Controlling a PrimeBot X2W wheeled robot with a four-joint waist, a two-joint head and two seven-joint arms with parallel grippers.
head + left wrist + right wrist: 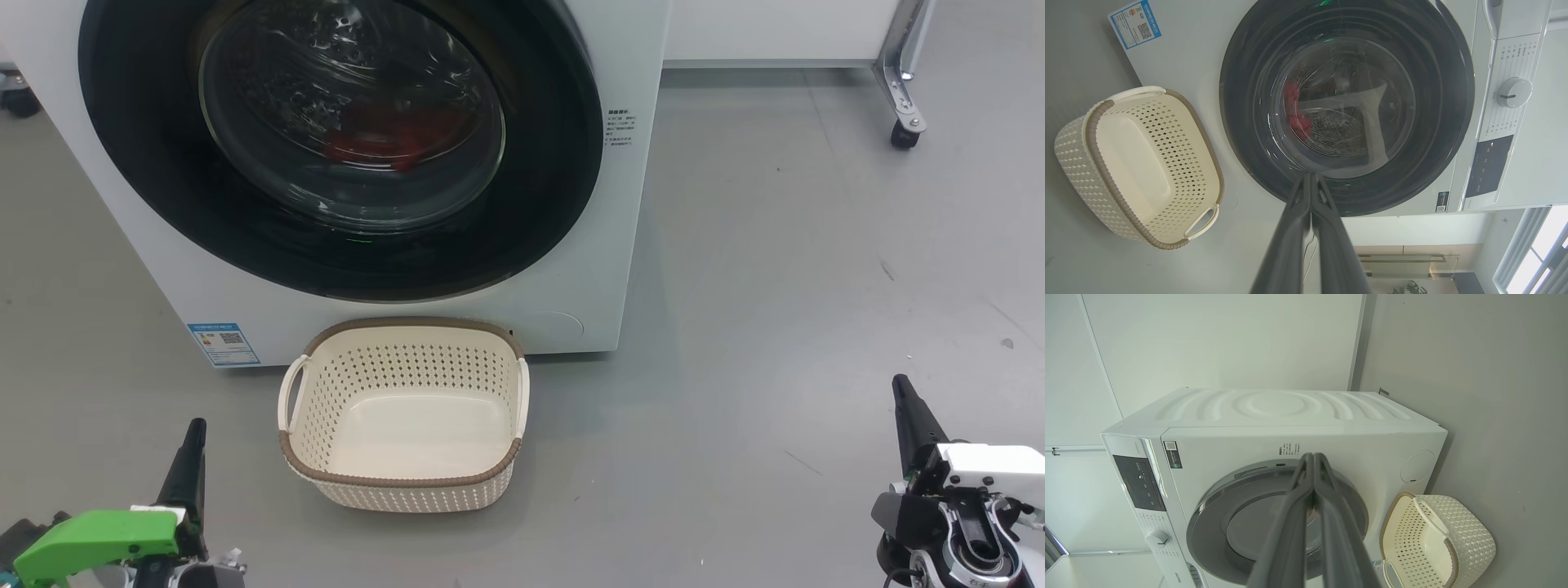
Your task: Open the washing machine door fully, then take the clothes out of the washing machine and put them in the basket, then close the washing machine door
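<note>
- Black fingers of the left gripper (194, 431) rise at the lower left of the head view, pressed tip to tip and clasping nothing, with a green housing (98, 539) behind them.
- At the lower right, the right gripper (901, 385) is likewise clenched on nothing, hanging over the grey floor (775, 327).
- Further on, between the two, the basket (402, 483) stands upright and empty on the floor, well apart from both grippers.
- Its far rim sits just before the washing machine (624, 245); I cannot tell whether they touch.
- A blue label (223, 344) marks the machine's lower front corner, just left of the basket.
- The washing machine door (155, 180) stands slightly ajar, one edge away from the white front.
- Behind its glass, low in the drum, the clothes (392, 139) show red, seemingly one heap, smeared by reflections.
</note>
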